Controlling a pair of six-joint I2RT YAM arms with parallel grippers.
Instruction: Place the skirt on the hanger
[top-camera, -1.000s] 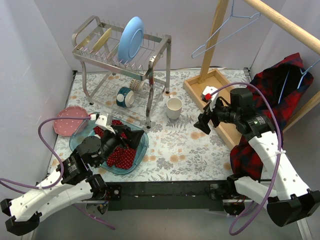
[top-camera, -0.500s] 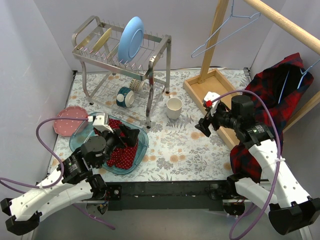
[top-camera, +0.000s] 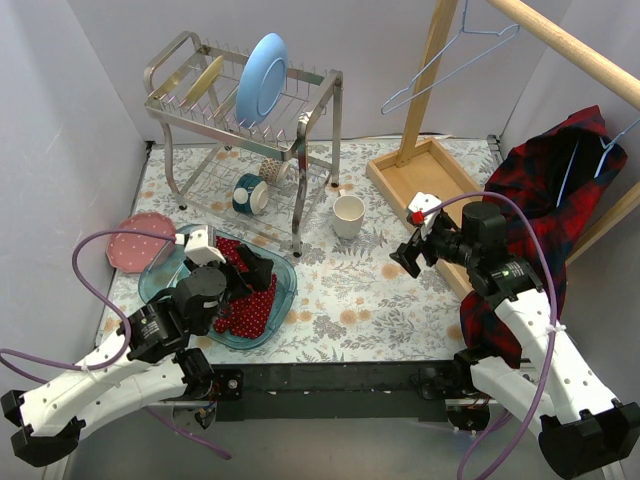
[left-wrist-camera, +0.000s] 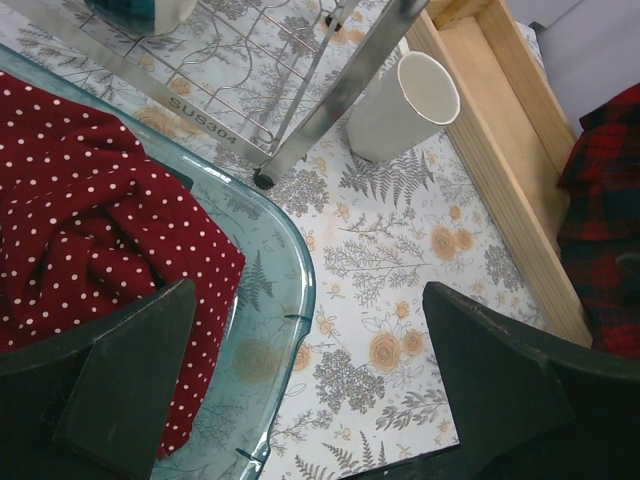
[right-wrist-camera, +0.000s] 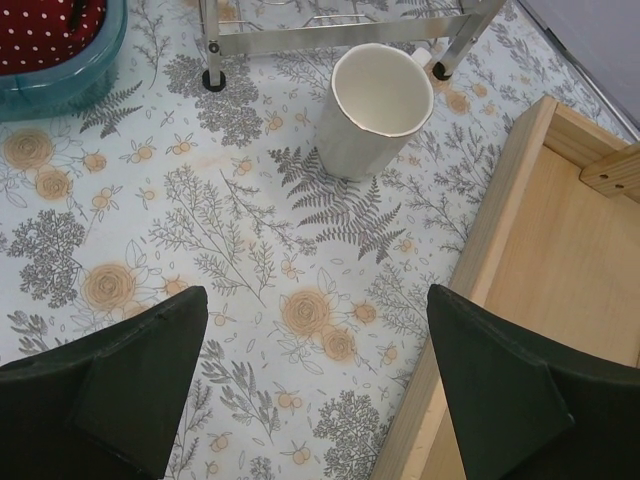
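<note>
At near left, the left gripper (top-camera: 248, 268) is held open over the polka-dot skirt (left-wrist-camera: 90, 220) bunched in a glass dish (left-wrist-camera: 272, 330), the right gripper (right-wrist-camera: 315, 400) is spread empty above the floral table (right-wrist-camera: 240, 260) at right, and a wire hanger (top-camera: 452, 70) is hung from the far rail (top-camera: 570, 45).

White cup (top-camera: 348, 216) upright btwn dish rack (top-camera: 245, 110) & wooden tray (top-camera: 440, 205).

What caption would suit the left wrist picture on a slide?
Open left fingers poised above the red polka-dot skirt bunched in a glass dish, white cup beyond.
</note>
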